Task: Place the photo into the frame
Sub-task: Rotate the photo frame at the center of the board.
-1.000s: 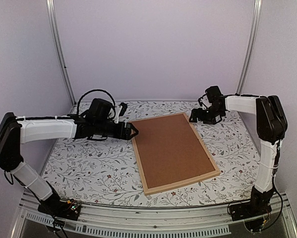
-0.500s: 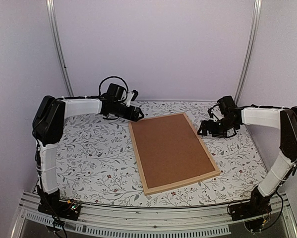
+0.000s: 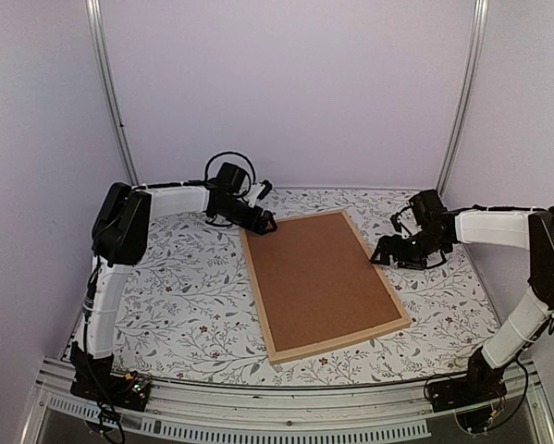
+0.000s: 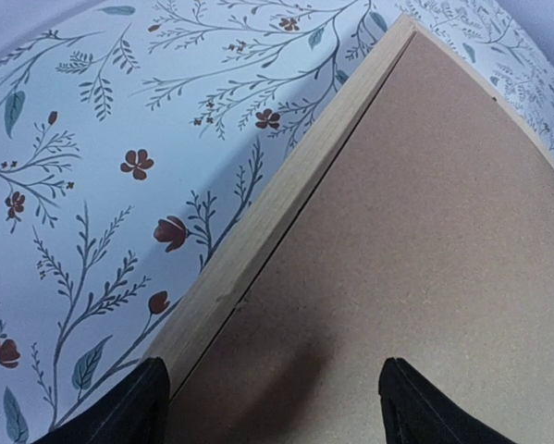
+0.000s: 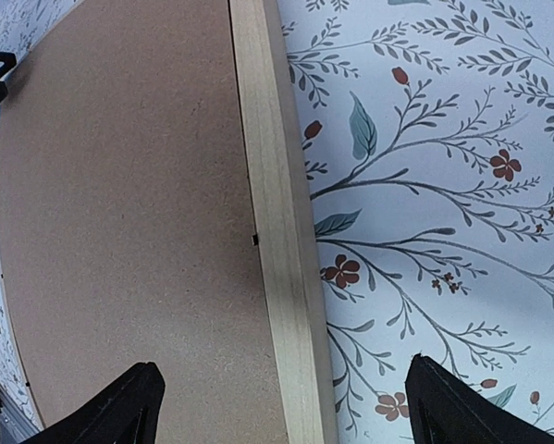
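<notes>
Where the frame lies: 1 frame (image 3: 341,340) of light wood strips, flat on the bench (image 3: 166,305) near its middle and a little askew (the far end leans to the left).
Frame's opening: filled by 1 plain brown board (image 3: 318,277), which sits inside all 4 strips.
Bench cover: 1 white sheet printed with grey-green sprigs and small red flowers.
Arms: 2. The left arm (image 3: 175,197) stretches to the frame's far left corner. The right arm (image 3: 494,225) stretches to the frame's right long side, on its far half.
Left jaws: released, grasping nothing. The 2 black fingertips (image 4: 129,407) stand well apart at the bottom of the left wrist view, 1 at the outer side of the wood strip (image 4: 258,231) and 1 over the board.
Right jaws: released wide, grasping nothing. The 2 fingertips (image 5: 119,407) straddle the right strip (image 5: 277,231), 1 over the board and 1 over the flowered cover.
Contact: I cannot tell whether either pair of jaws touches the frame (both hang low and close over it).
</notes>
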You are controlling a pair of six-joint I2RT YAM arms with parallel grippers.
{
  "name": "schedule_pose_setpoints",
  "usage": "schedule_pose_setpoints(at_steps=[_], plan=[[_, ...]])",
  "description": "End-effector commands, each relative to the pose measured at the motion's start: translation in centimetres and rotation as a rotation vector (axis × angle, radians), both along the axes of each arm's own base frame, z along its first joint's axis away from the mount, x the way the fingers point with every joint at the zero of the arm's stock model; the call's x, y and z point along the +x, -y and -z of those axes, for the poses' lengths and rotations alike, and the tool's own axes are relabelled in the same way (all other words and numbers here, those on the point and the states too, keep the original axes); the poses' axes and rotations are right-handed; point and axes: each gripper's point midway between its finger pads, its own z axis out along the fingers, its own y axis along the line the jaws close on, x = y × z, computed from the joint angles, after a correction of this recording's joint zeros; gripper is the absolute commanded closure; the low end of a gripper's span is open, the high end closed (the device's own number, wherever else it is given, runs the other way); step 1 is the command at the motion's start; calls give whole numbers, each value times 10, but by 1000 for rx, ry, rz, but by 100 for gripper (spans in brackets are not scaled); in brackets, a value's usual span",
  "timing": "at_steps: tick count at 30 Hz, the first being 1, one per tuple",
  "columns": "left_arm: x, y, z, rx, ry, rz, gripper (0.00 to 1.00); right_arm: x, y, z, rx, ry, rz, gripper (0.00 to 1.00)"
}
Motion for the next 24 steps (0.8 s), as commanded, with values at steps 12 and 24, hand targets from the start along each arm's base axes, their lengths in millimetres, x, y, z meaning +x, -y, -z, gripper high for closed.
schedule_pose_setpoints(at_steps=[12,24], plan=[[-15,8,20,42,-42,73,23,1,-4,-1,26,14,-1,5],[-31,6,31,72,-115,126,29,1,-5,3,22,3,-4,5]])
